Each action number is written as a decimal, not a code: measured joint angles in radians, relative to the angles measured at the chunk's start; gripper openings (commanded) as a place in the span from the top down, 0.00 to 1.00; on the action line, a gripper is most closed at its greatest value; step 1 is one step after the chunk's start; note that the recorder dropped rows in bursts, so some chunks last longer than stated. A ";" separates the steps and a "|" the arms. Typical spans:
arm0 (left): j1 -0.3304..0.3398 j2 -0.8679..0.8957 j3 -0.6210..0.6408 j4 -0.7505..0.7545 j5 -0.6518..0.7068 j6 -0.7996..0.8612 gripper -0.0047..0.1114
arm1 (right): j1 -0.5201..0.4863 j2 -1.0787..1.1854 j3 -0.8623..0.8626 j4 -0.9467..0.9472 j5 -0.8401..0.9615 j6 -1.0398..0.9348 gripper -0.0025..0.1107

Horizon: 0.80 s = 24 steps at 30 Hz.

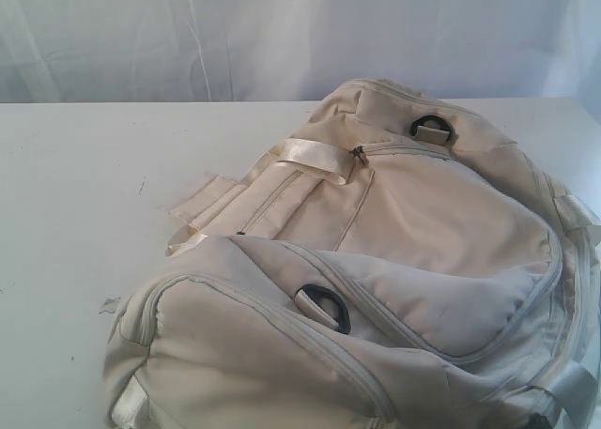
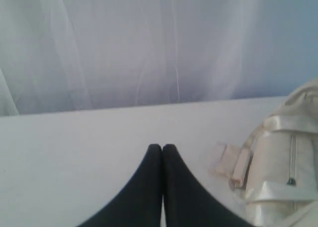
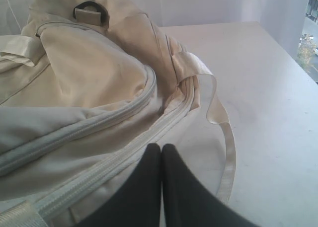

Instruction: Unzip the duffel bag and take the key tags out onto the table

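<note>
The cream-white duffel bag (image 1: 404,260) lies zipped on the white table (image 1: 84,213), filling the right and front of the exterior view, with two black D-rings (image 1: 433,126) on top. Neither gripper shows in that view. In the left wrist view my left gripper (image 2: 162,146) is shut and empty over bare table (image 2: 74,147), with the bag's end (image 2: 283,162) off to one side. My right gripper (image 3: 162,146) is shut and empty, just above the bag's side (image 3: 84,78) beside a grey zipper (image 3: 99,170). The key tags are hidden.
A loose pale webbing strap (image 3: 226,147) loops from the bag onto the table (image 3: 268,88). A flat cream strap pad (image 1: 202,201) lies on the table left of the bag. A white curtain (image 1: 282,35) hangs behind the table's far edge.
</note>
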<state>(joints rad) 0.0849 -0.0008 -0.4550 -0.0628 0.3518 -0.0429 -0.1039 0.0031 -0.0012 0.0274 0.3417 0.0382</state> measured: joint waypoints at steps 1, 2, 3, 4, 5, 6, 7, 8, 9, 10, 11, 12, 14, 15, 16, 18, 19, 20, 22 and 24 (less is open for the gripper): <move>0.000 0.000 -0.019 0.000 0.000 0.000 0.96 | 0.000 0.000 0.000 0.000 0.000 0.000 0.98; 0.000 0.000 -0.038 0.000 0.000 0.000 0.96 | 0.000 0.000 0.000 0.000 0.000 0.000 0.98; 0.000 0.000 -0.054 0.000 0.000 0.000 0.96 | 0.000 0.000 0.000 0.000 0.000 0.000 0.98; 0.000 -0.002 -0.065 0.000 0.000 0.000 0.96 | 0.000 0.000 0.000 0.000 0.000 0.000 0.98; 0.000 -0.002 -0.074 0.000 0.000 0.000 0.96 | 0.000 0.000 0.000 0.000 0.000 0.000 0.98; 0.000 -0.002 -0.082 0.000 0.000 0.000 0.96 | 0.000 0.000 0.000 0.000 0.000 0.000 0.98; 0.000 -0.002 -0.090 0.000 0.002 0.000 0.96 | 0.000 0.000 0.000 0.000 0.000 0.000 0.98; 0.000 -0.002 -0.093 0.000 0.004 0.000 0.96 | 0.000 0.000 0.000 0.000 0.000 0.000 0.98; 0.000 -0.002 -0.093 0.000 0.004 0.000 0.96 | 0.000 0.000 0.000 0.000 0.000 0.000 0.98; 0.000 -0.002 -0.093 0.000 0.004 0.000 0.96 | 0.000 0.000 0.000 0.000 0.000 0.000 0.98; 0.000 -0.002 -0.093 0.000 0.004 0.000 0.96 | 0.000 0.000 0.000 0.000 0.000 0.000 0.98; 0.000 -0.002 -0.093 0.000 0.004 0.000 0.96 | 0.000 0.000 0.000 0.000 0.000 0.000 0.98; 0.000 -0.002 -0.093 0.000 0.004 0.000 0.96 | 0.000 0.000 0.000 0.000 0.000 0.000 0.98; 0.000 -0.002 -0.093 0.000 0.005 0.000 0.96 | 0.000 0.000 0.000 0.000 0.000 0.000 0.98; 0.000 -0.002 -0.093 0.000 0.005 0.000 0.96 | 0.000 0.000 0.000 0.000 0.000 0.000 0.98; 0.000 -0.002 -0.093 0.000 0.005 0.000 0.96 | 0.000 0.000 0.000 0.000 0.000 0.000 0.98; 0.000 -0.002 -0.093 0.000 0.005 0.000 0.96 | 0.000 0.000 0.000 0.000 0.000 0.000 0.98; 0.000 -0.002 -0.093 0.000 0.005 0.000 0.96 | 0.000 0.000 0.000 0.000 0.000 0.000 0.98; 0.000 -0.002 -0.093 0.000 0.005 0.000 0.96 | 0.000 0.000 0.000 0.000 0.000 0.000 0.98; 0.000 -0.002 -0.093 0.000 0.005 0.000 0.96 | 0.000 0.000 0.000 0.000 0.000 0.000 0.98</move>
<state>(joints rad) 0.0849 -0.0024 -0.5481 -0.0628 0.3573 -0.0429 -0.1039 0.0031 -0.0012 0.0274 0.3417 0.0382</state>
